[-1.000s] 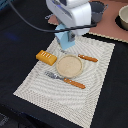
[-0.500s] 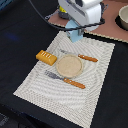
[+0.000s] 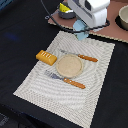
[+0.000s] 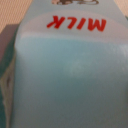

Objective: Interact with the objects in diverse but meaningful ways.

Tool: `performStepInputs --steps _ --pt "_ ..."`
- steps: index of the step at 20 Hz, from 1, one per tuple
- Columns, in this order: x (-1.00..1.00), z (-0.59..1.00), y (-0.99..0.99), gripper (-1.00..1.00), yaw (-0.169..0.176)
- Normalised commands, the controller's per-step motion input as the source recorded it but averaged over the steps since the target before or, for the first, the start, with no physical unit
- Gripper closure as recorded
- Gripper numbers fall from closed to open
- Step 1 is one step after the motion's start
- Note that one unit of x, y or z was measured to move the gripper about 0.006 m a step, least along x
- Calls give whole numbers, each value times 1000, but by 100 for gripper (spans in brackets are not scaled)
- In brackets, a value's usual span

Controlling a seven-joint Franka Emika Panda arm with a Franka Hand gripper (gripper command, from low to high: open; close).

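Since I came down and moved toward the far edge of the striped mat point(image 3: 60, 85), my pincer point(image 3: 82, 34) now holds the pale blue milk block point(image 3: 81, 30) up in the air. It is clamped on the block. The bread loaf point(image 3: 45, 56) stays on the mat beside the plate point(image 3: 69, 65). Next, I think I should find a spot to put the block down.
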Motion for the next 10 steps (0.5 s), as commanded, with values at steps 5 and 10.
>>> performStepInputs --steps 5,10 --pt "42 -265 139 100 22" --pt "-4 -226 128 100 14"
